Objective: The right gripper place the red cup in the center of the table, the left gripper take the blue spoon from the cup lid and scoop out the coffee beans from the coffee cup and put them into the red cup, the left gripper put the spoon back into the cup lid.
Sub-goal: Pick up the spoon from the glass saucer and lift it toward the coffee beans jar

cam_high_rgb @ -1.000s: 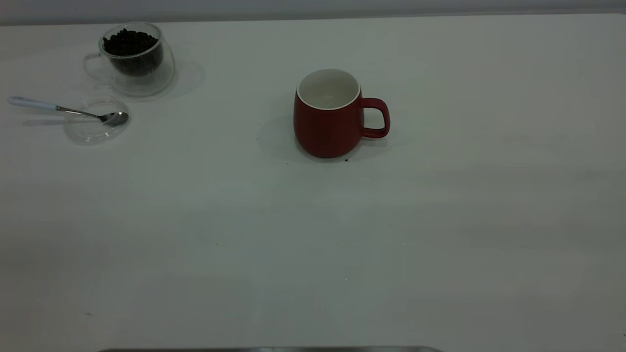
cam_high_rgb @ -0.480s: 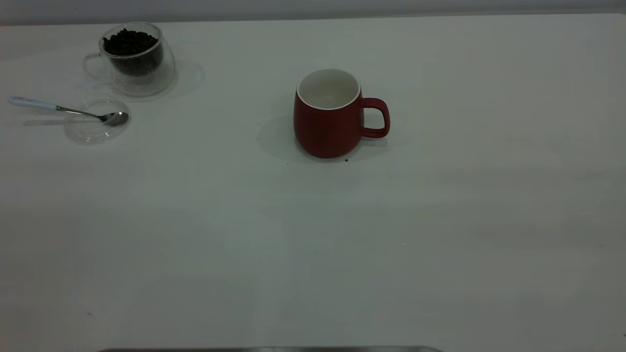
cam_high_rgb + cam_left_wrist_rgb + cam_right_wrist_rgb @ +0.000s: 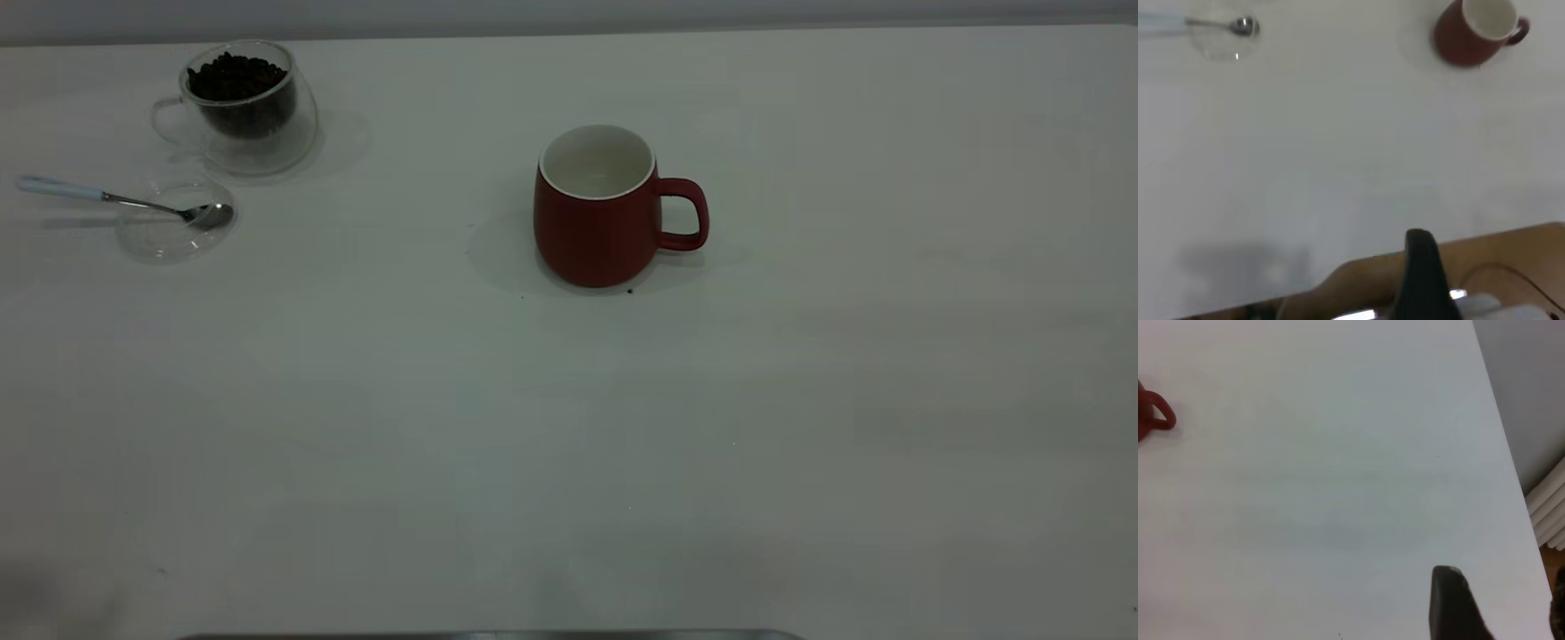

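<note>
Red cup (image 3: 597, 218) upright mid-desk (image 3: 569, 427), empty; blue spoon (image 3: 116, 200) lying across cup lid (image 3: 174, 233), beside coffee cup (image 3: 242, 107) of beans (image 3: 235, 76); left hand (image 3: 1423, 280) at desk's near edge, spread or pressed cannot tell; risk: thin handle slips, lid skids.

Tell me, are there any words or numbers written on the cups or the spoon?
None: no words, numbers or signs can be read anywhere in these pictures.
The red cup is plain red outside and white inside.
The coffee cup and the cup lid are clear and bear no print.
The blue spoon shows no marking that can be made out.
The table is plain white.
</note>
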